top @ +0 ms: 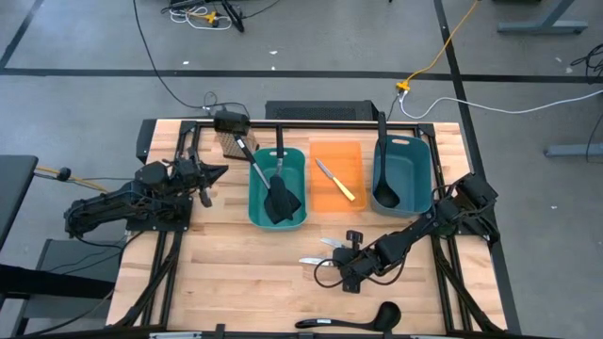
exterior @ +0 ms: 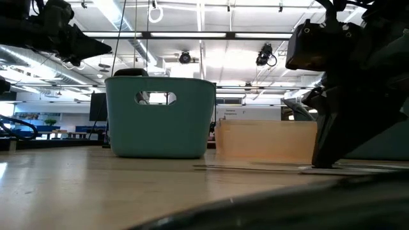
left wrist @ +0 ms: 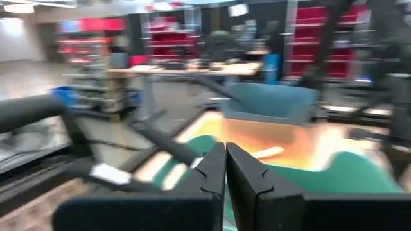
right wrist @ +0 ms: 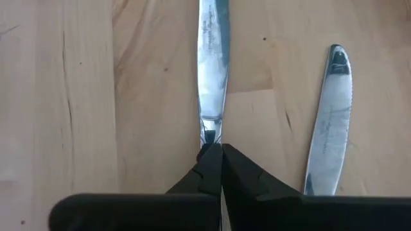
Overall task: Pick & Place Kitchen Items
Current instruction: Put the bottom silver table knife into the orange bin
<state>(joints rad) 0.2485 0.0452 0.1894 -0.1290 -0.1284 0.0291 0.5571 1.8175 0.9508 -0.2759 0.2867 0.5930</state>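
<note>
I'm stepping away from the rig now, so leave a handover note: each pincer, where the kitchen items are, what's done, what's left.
Right pincer: shut on silver knife, down at the table.
Left pincer: shut, empty, raised near the left teal bin.
Done: two spatulas in the left teal bin, yellow-handled knife in the orange bin, ladle in the right teal bin.
Left: gripped knife, second silver knife beside it, second ladle at the front edge.
</note>
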